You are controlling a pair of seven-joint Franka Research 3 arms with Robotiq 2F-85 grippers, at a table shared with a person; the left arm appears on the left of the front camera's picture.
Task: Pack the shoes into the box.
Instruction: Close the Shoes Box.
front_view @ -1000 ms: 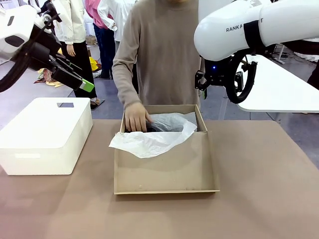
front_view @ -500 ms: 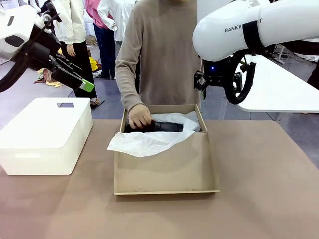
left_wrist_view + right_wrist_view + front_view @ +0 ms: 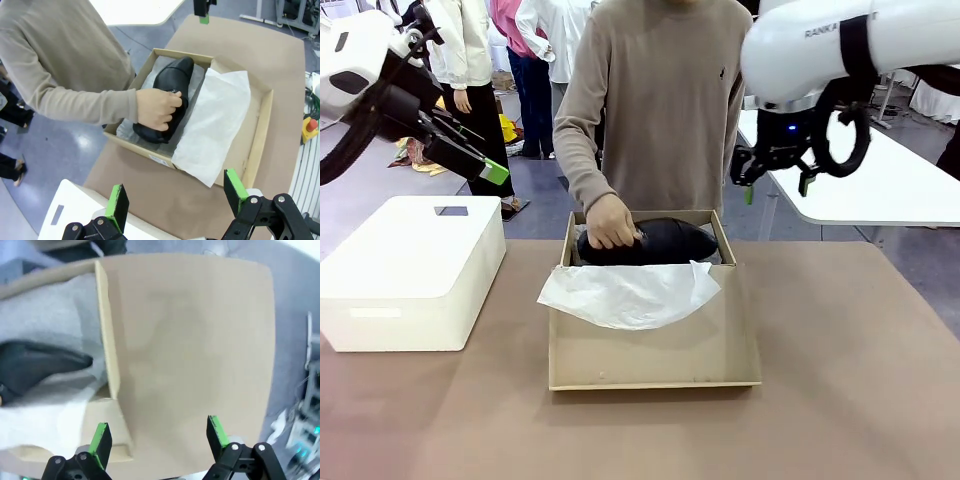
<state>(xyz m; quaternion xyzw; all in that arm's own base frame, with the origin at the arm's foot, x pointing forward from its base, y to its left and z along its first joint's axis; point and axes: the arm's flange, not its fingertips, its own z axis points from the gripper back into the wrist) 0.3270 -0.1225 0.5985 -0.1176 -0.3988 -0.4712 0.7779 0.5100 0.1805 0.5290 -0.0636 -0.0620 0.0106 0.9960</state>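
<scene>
Since a second ago the person's hand [image 3: 612, 222] has raised a black shoe [image 3: 660, 242] at the 12 o'clock end of the box [image 3: 655, 360], and the right tool [image 3: 775, 185] has swung toward 2 o'clock. It and the left tool [image 3: 176, 192] both gape, empty. The left wrist view shows the shoe's whole length on the tissue paper [image 3: 215, 120], which partly hides it from the front.

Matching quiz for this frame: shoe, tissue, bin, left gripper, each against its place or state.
1 shoe
2 tissue
3 bin
4 left gripper

A open, held high
B on the table, to the robot's left of the box
C gripped by a hand, in the box
D draped over the box's near wall

Pairs: 1-C, 2-D, 3-B, 4-A
</scene>
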